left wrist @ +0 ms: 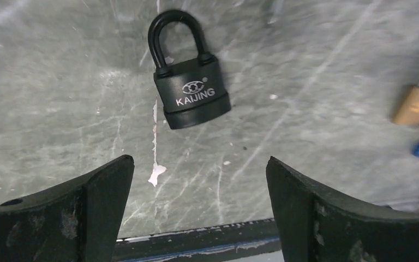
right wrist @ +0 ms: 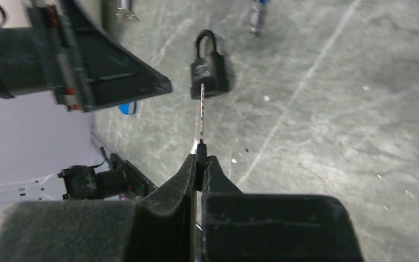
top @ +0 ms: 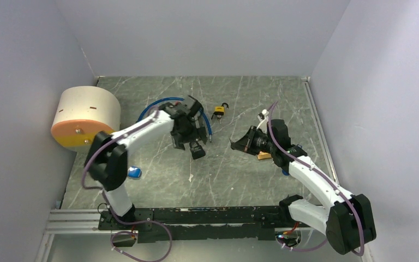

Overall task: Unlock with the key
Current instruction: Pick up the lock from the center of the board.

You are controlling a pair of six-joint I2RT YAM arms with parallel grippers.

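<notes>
A black padlock (left wrist: pixel 193 93) marked KAIJING lies flat on the grey table, its shackle closed and pointing away from my left gripper. That left gripper (left wrist: pixel 199 164) hovers just short of the lock, open wide with nothing between its fingers (left wrist: pixel 93 202). In the top view the padlock (top: pixel 198 151) lies just below the left gripper (top: pixel 192 137). My right gripper (right wrist: pixel 201 159) is shut on a thin key (right wrist: pixel 200 112), whose blade points at the bottom of the padlock (right wrist: pixel 210 73). Whether the tip touches the lock cannot be told. The right gripper (top: pixel 240 143) sits right of the lock.
A small yellow padlock (top: pixel 218 112) lies farther back. A blue cable (top: pixel 158 103) loops behind the left arm. A white and orange drum (top: pixel 84 117) stands at the left wall. A gold object (top: pixel 263 155) and a blue item (top: pixel 135 172) lie on the table.
</notes>
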